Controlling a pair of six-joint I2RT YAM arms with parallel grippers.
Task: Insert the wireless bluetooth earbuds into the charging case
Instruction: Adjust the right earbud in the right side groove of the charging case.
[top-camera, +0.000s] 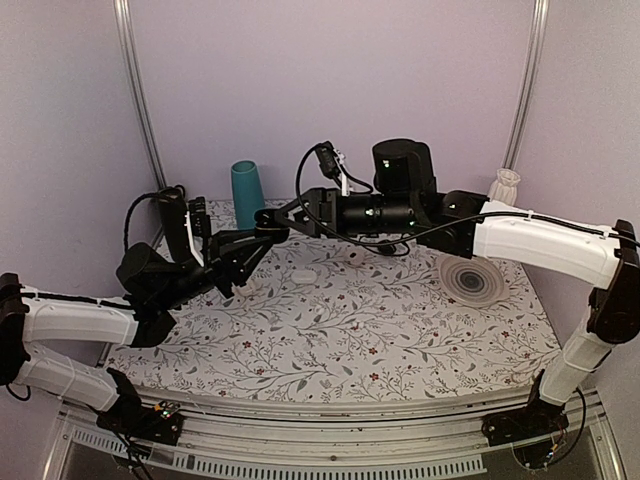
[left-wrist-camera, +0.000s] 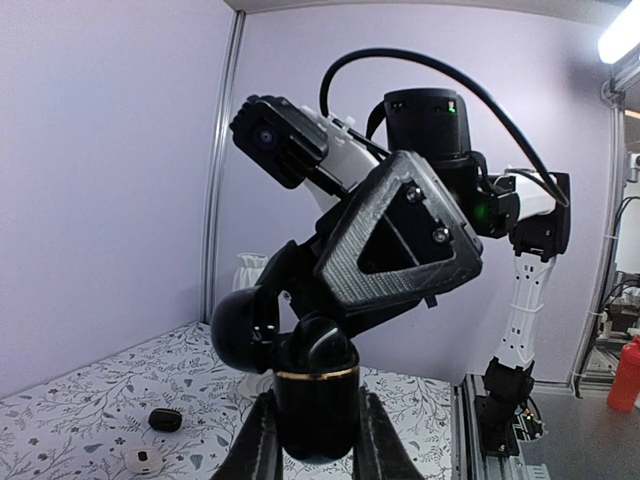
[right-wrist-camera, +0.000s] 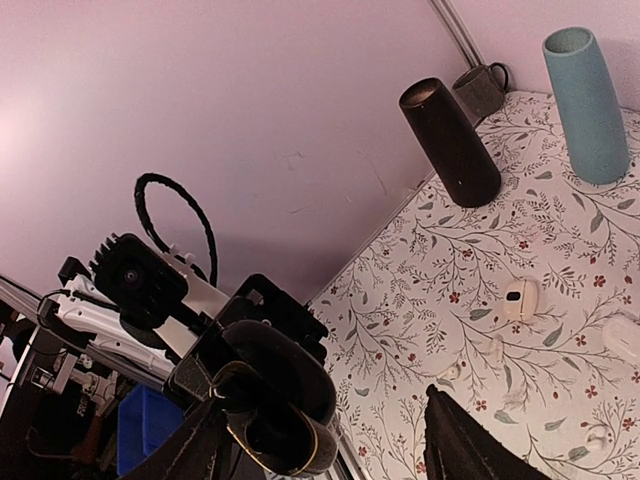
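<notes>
Left arm reaches up and inward, ending just in front of the teal vase (top-camera: 247, 195). Its left gripper (left-wrist-camera: 316, 442) is clamped on the charging case (left-wrist-camera: 316, 390) (black, with a gold rim), which is held clear above the table. Right arm extends level from the opposite side to a point just beside the vase, and the right gripper (right-wrist-camera: 322, 450), fingers apart, faces the case at close range.

charging case (left-wrist-camera: 318, 405) glossy black plastic, gold metallic band; table cover (top-camera: 330, 330) matt floral print; teal vase (top-camera: 247, 194) matt.
</notes>
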